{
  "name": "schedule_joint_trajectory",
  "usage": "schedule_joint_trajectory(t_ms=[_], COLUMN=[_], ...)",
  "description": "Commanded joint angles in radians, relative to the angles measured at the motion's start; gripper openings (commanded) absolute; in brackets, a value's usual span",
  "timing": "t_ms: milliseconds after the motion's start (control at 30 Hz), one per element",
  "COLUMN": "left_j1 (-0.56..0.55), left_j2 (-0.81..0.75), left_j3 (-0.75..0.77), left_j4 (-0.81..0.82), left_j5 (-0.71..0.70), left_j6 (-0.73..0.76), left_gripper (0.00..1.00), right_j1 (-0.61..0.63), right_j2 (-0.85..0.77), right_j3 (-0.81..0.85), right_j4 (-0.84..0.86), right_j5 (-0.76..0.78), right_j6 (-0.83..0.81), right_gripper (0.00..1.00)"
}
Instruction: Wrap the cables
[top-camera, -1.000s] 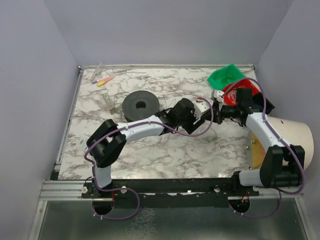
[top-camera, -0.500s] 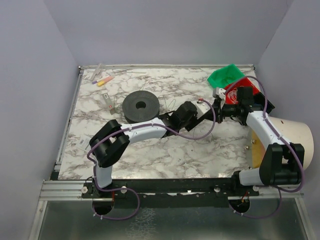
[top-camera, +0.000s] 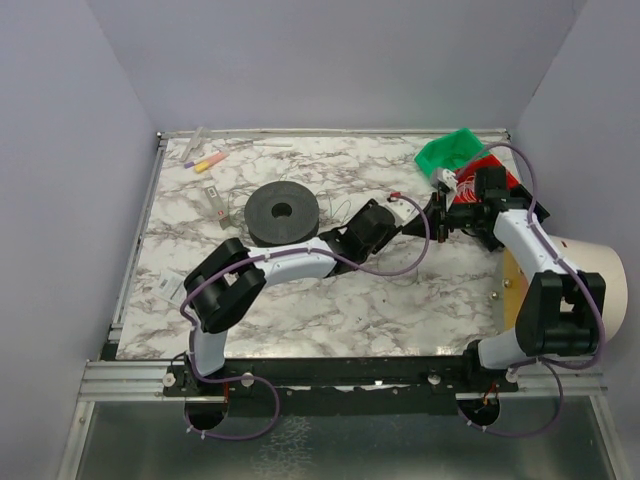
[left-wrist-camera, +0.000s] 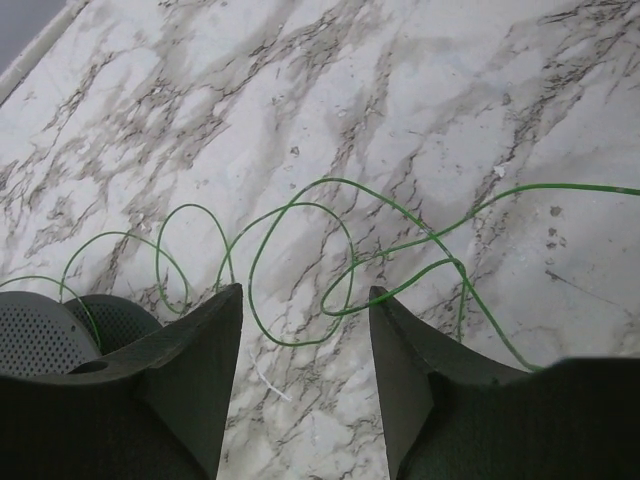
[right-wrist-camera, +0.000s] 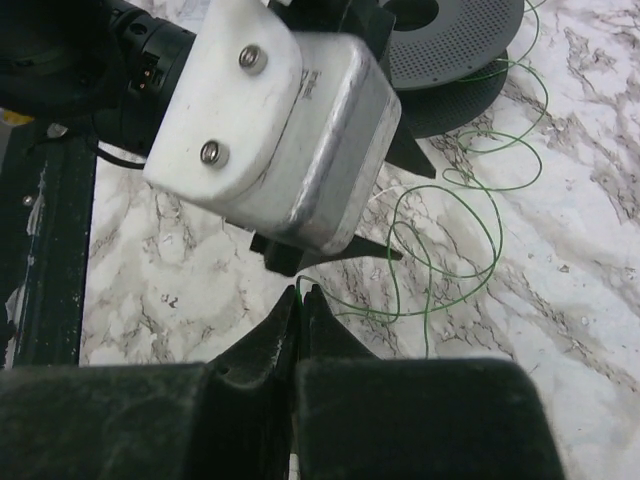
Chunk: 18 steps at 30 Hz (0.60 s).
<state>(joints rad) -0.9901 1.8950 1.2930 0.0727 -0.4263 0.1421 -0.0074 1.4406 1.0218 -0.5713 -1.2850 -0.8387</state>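
Note:
The cable is a hair-thin green wire (left-wrist-camera: 330, 180) lying in loose curly loops on the marble table (left-wrist-camera: 450, 90). My left gripper (left-wrist-camera: 305, 292) is open just above it, and one loop lies on the table between the fingertips. My right gripper (right-wrist-camera: 300, 290) is shut on the end of the green wire (right-wrist-camera: 500, 236), right in front of the left gripper's silver-white housing (right-wrist-camera: 280, 130). In the top view the left gripper (top-camera: 368, 224) and right gripper (top-camera: 440, 213) meet tip to tip at the table's middle right. The wire is too thin to make out there.
A black round spool (top-camera: 282, 212) lies left of the grippers, its perforated face (left-wrist-camera: 40, 335) close beside my left finger. A green bag (top-camera: 450, 150) and a red item (top-camera: 470, 185) sit at the back right, markers (top-camera: 205, 160) at the back left, a pale round object (top-camera: 590, 280) at the right edge.
The left gripper's jaws have narrowed but still stand apart. The left gripper has shifted slightly toward the back of the table, staying tip to tip with the right one. The right gripper stays shut.

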Motion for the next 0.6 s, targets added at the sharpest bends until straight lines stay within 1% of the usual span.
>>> schedule_joint_trajectory(t_ms=[0, 167, 267, 333, 367, 400, 433, 500, 567], left_j1=[0.037, 0.049, 0.054, 0.055, 0.055, 0.058, 0.062, 0.078, 0.118], left_j2=[-0.036, -0.038, -0.032, -0.036, -0.041, -0.050, -0.063, -0.091, -0.112], left_j3=[0.010, 0.026, 0.032, 0.025, 0.023, 0.014, 0.009, 0.007, 0.028], left_j4=[0.020, -0.001, -0.015, -0.016, -0.019, -0.019, -0.022, -0.024, -0.051], left_j5=[-0.053, 0.002, 0.078, 0.156, 0.204, 0.242, 0.282, 0.315, 0.406], left_j6=[-0.057, -0.088, -0.100, -0.093, -0.088, -0.081, -0.074, -0.073, -0.095], left_gripper=[0.50, 0.37, 0.32, 0.32, 0.35, 0.40, 0.47, 0.62, 0.68], right_j1=[-0.017, -0.021, -0.023, -0.023, -0.023, -0.024, -0.025, -0.026, -0.029], right_j2=[0.078, 0.139, 0.137, 0.126, 0.123, 0.122, 0.120, 0.119, 0.121], right_j3=[0.078, 0.139, 0.148, 0.143, 0.141, 0.140, 0.140, 0.138, 0.133], right_j4=[-0.273, -0.483, -0.516, -0.509, -0.503, -0.495, -0.492, -0.485, -0.479], right_j5=[-0.098, -0.125, -0.135, -0.138, -0.138, -0.136, -0.133, -0.125, -0.123], right_j6=[-0.205, -0.392, -0.431, -0.424, -0.418, -0.407, -0.403, -0.400, -0.399], right_gripper=[0.01, 0.00, 0.01, 0.00, 0.01, 0.01, 0.00, 0.00, 0.00])
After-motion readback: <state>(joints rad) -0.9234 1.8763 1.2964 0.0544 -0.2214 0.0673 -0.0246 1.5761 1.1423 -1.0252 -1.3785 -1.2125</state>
